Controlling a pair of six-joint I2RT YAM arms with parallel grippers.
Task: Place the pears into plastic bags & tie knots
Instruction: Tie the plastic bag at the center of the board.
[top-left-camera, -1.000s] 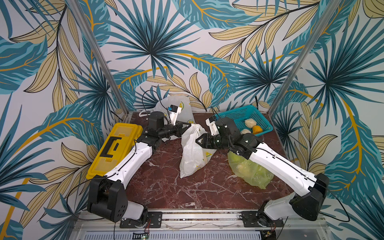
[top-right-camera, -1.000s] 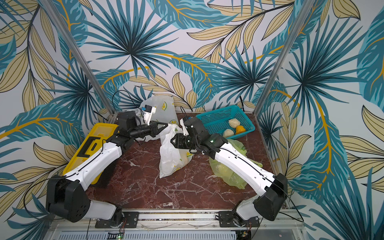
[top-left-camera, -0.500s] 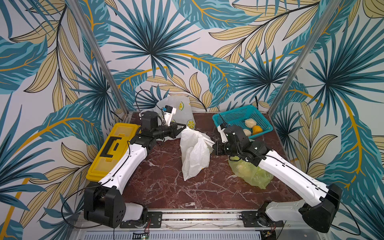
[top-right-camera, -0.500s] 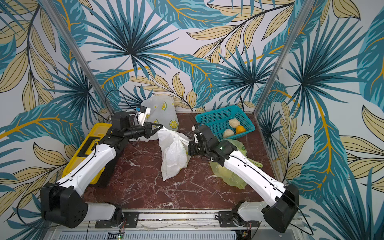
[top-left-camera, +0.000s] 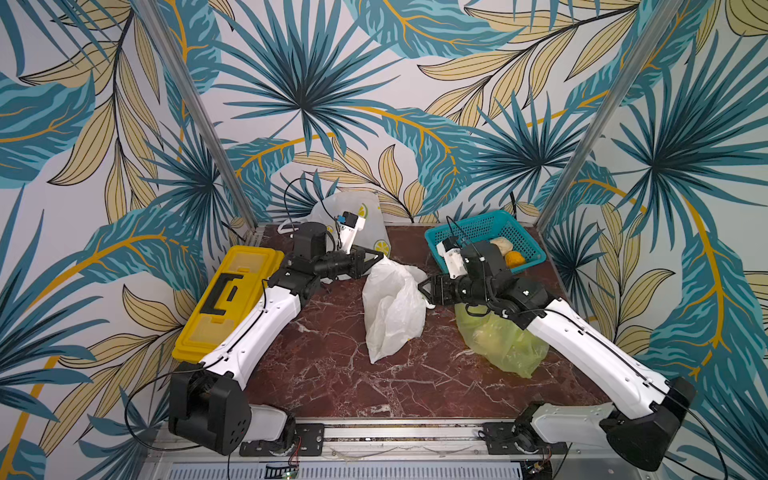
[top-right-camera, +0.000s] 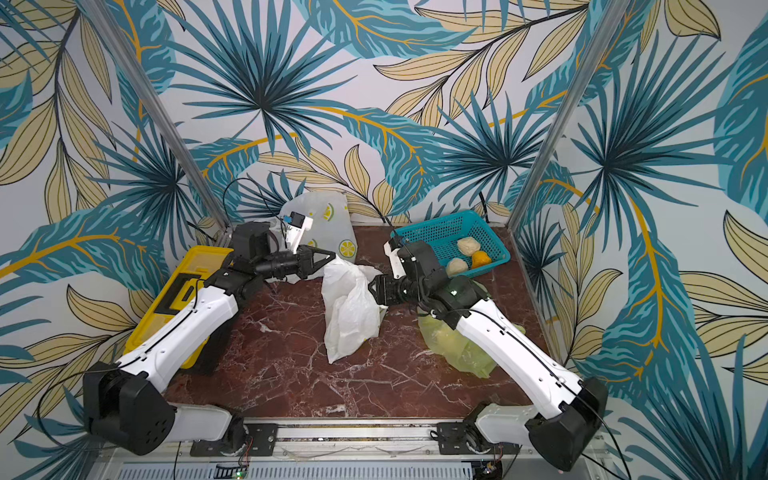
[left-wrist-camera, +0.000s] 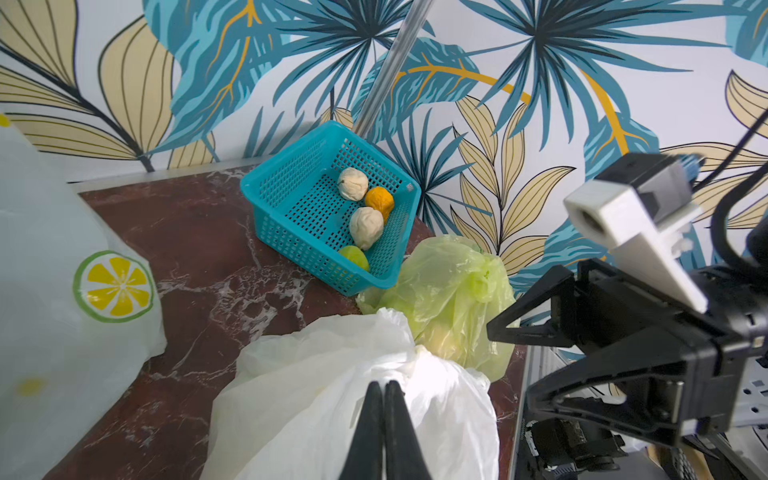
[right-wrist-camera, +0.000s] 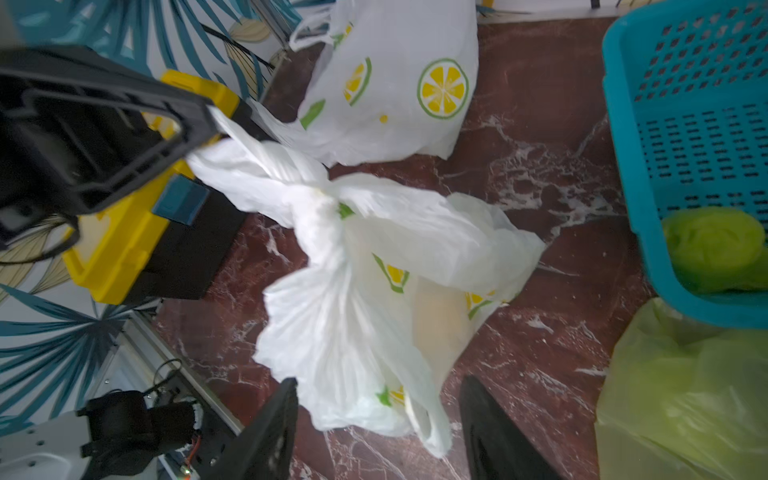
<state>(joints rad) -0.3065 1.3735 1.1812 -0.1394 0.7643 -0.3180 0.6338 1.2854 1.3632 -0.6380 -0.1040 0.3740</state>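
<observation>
A white plastic bag (top-left-camera: 392, 307) (top-right-camera: 351, 307) with lemon prints stands mid-table. My left gripper (top-left-camera: 376, 257) (left-wrist-camera: 384, 384) is shut on its upper handle plastic. In the right wrist view its handles meet in a twisted, gathered lump (right-wrist-camera: 320, 216). My right gripper (top-left-camera: 426, 291) (right-wrist-camera: 378, 390) is open beside the bag; a loose handle end hangs between its fingers, unheld. Several pears lie in the teal basket (left-wrist-camera: 291, 183): cream (left-wrist-camera: 352, 184), orange (left-wrist-camera: 379, 199), green (left-wrist-camera: 353, 257). A filled light green bag (top-left-camera: 503, 345) (left-wrist-camera: 453, 291) lies under the right arm.
Another white lemon-print bag (top-left-camera: 365, 224) (right-wrist-camera: 395, 83) stands at the back wall behind the left wrist. A yellow toolbox (top-left-camera: 232, 299) lies along the table's left edge. The basket (top-right-camera: 449, 232) fills the back right corner. Metal posts stand at both back corners.
The arms first drew apart, stretching the white bag's handles. Now my right gripper has opened and let its handle end go. The left gripper keeps its hold.
</observation>
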